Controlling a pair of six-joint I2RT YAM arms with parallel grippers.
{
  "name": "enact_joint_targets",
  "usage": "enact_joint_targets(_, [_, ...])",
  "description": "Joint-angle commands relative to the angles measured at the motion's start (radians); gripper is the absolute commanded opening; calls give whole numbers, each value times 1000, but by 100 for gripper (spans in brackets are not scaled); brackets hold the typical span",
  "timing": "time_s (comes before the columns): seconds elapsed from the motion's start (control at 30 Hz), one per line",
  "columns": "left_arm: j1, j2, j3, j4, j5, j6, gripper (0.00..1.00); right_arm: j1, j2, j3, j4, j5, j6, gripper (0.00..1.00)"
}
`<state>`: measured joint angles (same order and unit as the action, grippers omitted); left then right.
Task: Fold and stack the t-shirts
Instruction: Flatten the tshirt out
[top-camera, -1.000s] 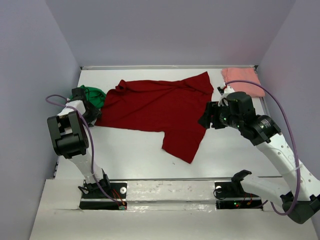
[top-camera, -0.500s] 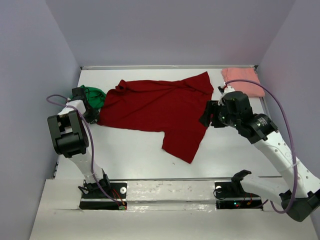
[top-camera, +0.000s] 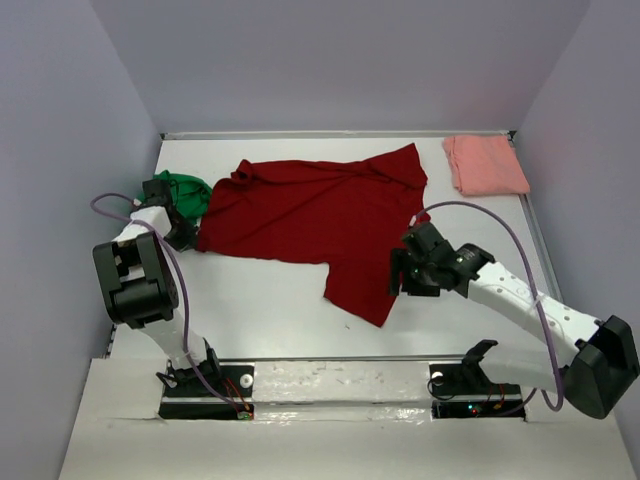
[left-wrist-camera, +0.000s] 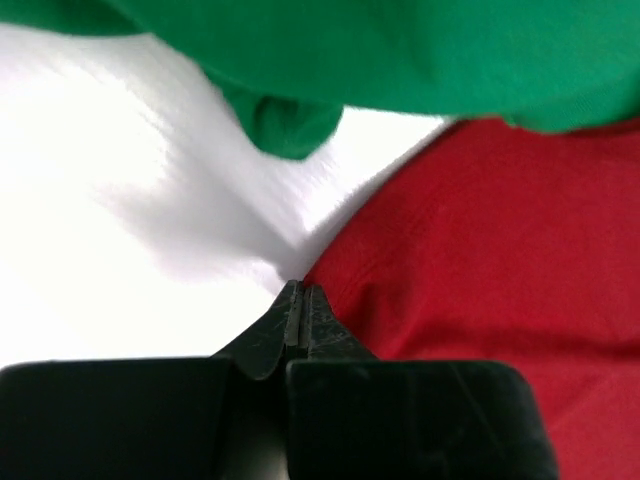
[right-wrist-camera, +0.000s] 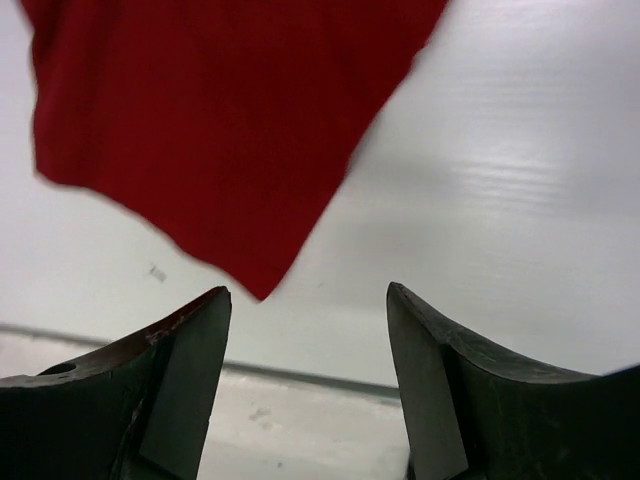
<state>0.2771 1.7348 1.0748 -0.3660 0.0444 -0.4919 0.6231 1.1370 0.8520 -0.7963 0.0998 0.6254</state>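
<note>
On the white desk (top-camera: 250, 290), the dark red shirt (top-camera: 320, 210) lies spread out across the middle, rumpled, with one corner reaching toward the near edge. At its left end the bright green shirt (top-camera: 188, 190) sits bunched against the left wall, meeting the red cloth. The left arm hides part of it from above, and the left wrist view cuts it off at the top. Off in the far right corner, well apart from both arms, the salmon pink shirt (top-camera: 485, 163) lies folded flat.

The left tool (left-wrist-camera: 302, 300) is closed, its jaws pressed together right at the red shirt's left edge. Whether any cloth is pinched between them is too blurred to tell. The right tool (right-wrist-camera: 306, 292) hangs open with nothing between its jaws, over bare desk just beside the red shirt's near corner.
</note>
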Motion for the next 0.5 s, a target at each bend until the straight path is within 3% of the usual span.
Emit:
enact_joint_targets(0.0, [-16,-150,-30,-8,-31,-5,0,145,-10,-51,81,-61,126,72])
enact_joint_targets(0.17, [-65,-225,-44,-11,-86,-1,0,324,56,-73,69,12,253,69])
enact_joint_targets(0.47, [-101,-273,-55,-7,-57,-4,0,374,158,-186,203,12,336,67])
